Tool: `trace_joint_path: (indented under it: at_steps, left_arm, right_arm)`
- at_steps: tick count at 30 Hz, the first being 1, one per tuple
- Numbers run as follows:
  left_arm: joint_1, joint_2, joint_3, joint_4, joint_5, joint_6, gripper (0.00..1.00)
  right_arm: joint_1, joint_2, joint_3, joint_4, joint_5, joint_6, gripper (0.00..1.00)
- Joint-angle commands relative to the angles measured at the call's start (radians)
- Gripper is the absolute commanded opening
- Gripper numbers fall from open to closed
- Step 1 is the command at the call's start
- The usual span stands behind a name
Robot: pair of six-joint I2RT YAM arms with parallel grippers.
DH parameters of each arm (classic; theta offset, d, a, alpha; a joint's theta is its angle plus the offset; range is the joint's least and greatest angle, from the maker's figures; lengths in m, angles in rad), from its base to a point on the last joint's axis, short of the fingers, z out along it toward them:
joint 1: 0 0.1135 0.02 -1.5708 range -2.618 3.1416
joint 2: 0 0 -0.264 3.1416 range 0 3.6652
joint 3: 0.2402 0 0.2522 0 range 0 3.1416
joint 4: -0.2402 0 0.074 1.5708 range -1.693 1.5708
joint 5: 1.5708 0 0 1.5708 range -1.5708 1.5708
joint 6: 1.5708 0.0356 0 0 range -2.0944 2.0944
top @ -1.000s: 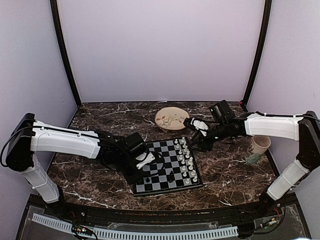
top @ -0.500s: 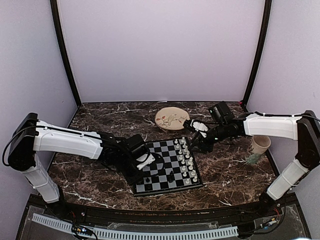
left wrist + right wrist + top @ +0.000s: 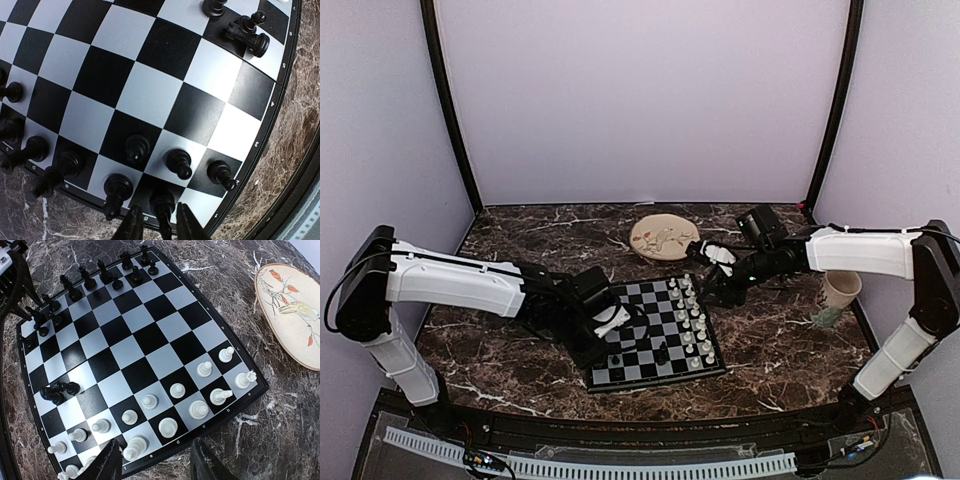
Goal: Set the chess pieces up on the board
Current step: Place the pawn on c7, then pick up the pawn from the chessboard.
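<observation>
The board (image 3: pixel 642 300) lies in the middle of the table. Black chess pieces (image 3: pixel 85 282) stand along its left side and white ones (image 3: pixel 692 320) along its right. My left gripper (image 3: pixel 610 322) is low over the board's left edge. In the left wrist view its fingers (image 3: pixel 134 220) stand slightly apart on either side of an upright black piece (image 3: pixel 162 202), a narrow gap on each side, so it is open. Two black pieces (image 3: pixel 247 32) lie tipped together near the front. My right gripper (image 3: pixel 155 447) hovers open over the white side with nothing in it.
A round beige plate (image 3: pixel 663 238) with a bird drawing sits behind the board, close to the right arm. A cup (image 3: pixel 838 292) stands at the right edge of the table. Dark marble tabletop (image 3: pixel 770 340) surrounds the board.
The left gripper's jaws have parted from the black piece at the board's edge, which stays standing. The right arm has shifted slightly.
</observation>
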Motion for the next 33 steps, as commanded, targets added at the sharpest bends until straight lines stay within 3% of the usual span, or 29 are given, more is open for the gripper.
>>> trace_joint_path:
  at_steps: [1,7,11,21,26,33]
  left_arm:
    - [-0.005,-0.077,0.068,-0.05,0.006,0.014,0.27]
    - [-0.004,-0.148,0.128,-0.036,0.0,0.043,0.31]
    - [0.017,-0.156,0.219,-0.023,-0.084,0.087,0.36]
    - [0.319,-0.08,0.418,0.151,-0.053,0.066,0.38]
    - [0.435,-0.117,0.331,0.328,0.016,0.046,0.39]
    - [0.53,-0.189,0.155,0.413,0.019,0.03,0.4]
  right_arm:
    - [-0.005,0.0,0.032,-0.009,-0.028,-0.002,0.47]
    - [-0.004,-0.024,0.074,-0.062,-0.033,-0.019,0.46]
    - [0.006,-0.032,0.134,-0.135,-0.07,-0.045,0.45]
    - [0.228,0.122,0.294,-0.281,0.109,-0.126,0.39]
    - [0.295,0.252,0.374,-0.359,0.139,-0.125,0.38]
    - [0.337,0.346,0.411,-0.397,0.19,-0.113,0.38]
